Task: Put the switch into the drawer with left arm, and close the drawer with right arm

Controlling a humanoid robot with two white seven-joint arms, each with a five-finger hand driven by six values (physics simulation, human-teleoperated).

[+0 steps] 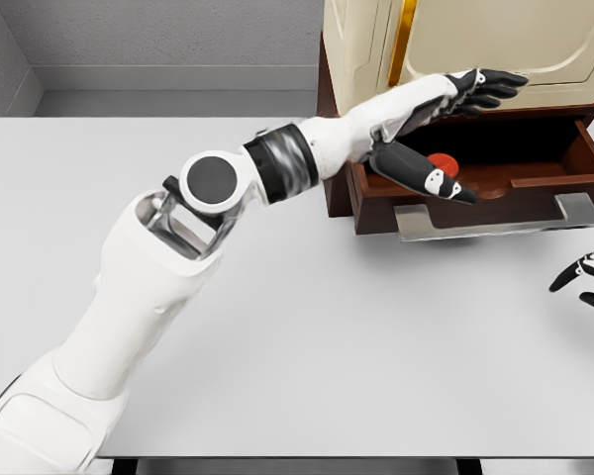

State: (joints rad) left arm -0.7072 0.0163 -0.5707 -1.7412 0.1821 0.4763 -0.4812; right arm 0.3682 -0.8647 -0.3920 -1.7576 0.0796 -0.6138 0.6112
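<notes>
Nearest to me, the white upper left arm [129,307] rises from the near left corner and reaches diagonally across the grey table [307,336] to the open drawer [495,168] at the far right. Over that drawer the left hand [445,129] has its dark fingers [490,89] spread wide, thumb hanging low, clamped on nothing. Just beneath it, inside the drawer near its left end, sits the switch [443,162], a small red thing half hidden by the thumb. It looks light, rigid and smooth; I would judge a pinch across its sides the safest hold, should it need shifting. A flat metal handle [495,218] runs along the drawer's near edge. Above stands a cream cabinet [455,40] with a gold strip. At the right edge the right hand [586,277] waits with fingers apart, and the left forearm is out of the drawer's way.
</notes>
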